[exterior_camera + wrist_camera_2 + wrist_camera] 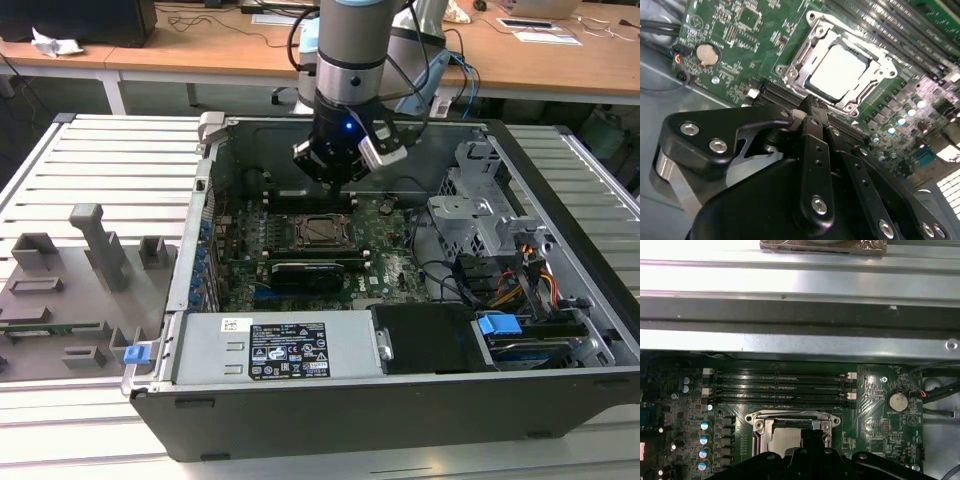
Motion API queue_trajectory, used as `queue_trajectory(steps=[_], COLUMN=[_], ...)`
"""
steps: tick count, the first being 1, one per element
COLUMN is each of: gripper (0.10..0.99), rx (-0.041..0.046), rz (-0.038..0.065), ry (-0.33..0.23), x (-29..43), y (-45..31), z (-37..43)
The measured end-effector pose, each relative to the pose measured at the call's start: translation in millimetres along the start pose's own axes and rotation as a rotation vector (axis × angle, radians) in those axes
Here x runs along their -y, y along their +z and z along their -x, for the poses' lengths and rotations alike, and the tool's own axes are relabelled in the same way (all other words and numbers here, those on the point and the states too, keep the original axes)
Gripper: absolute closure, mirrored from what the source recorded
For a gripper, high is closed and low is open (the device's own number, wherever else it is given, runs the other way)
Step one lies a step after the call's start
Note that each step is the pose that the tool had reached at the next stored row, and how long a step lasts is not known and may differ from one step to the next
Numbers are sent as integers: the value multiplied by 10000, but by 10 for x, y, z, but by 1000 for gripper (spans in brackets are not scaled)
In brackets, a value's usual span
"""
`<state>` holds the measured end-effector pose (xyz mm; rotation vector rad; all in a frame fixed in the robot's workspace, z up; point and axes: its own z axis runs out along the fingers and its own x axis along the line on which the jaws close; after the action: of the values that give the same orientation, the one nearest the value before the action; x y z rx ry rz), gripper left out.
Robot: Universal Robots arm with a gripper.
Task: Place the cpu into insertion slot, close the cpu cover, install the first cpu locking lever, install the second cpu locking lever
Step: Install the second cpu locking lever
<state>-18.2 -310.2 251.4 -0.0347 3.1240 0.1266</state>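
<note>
The cpu (840, 70) lies flat in the insertion slot (322, 231) on the green board, its pale silver face up. The grey metal cpu cover (816, 34) lies down around it, and the chip shows through its square window. In the first wrist view the cpu (785, 440) and the cpu cover (790, 416) sit just beyond my fingertips. My gripper (333, 186) hangs over the board at the socket's far side, a little above it. Its black fingers (812, 150) run together to a point, so the gripper (809, 102) is shut with nothing in it.
Long memory slots (780, 387) run beside the socket, close to the case's metal wall (800, 340). A coin battery (706, 54) and cables lie nearby. A long black card (315, 272), the power supply (280, 345) and a drive cage (480, 215) stand around the board. A grey fixture plate (80, 280) lies outside.
</note>
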Motion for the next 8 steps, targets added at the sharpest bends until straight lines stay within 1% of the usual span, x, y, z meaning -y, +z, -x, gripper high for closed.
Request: queue_trajectory(steps=[4,6,8], gripper=[980,980,980], rx=[0,-3,-28], rz=[0,-1,2], ry=[0,0,2], x=[94,130,151], y=[-3,3,16], z=[-2,-3,-4])
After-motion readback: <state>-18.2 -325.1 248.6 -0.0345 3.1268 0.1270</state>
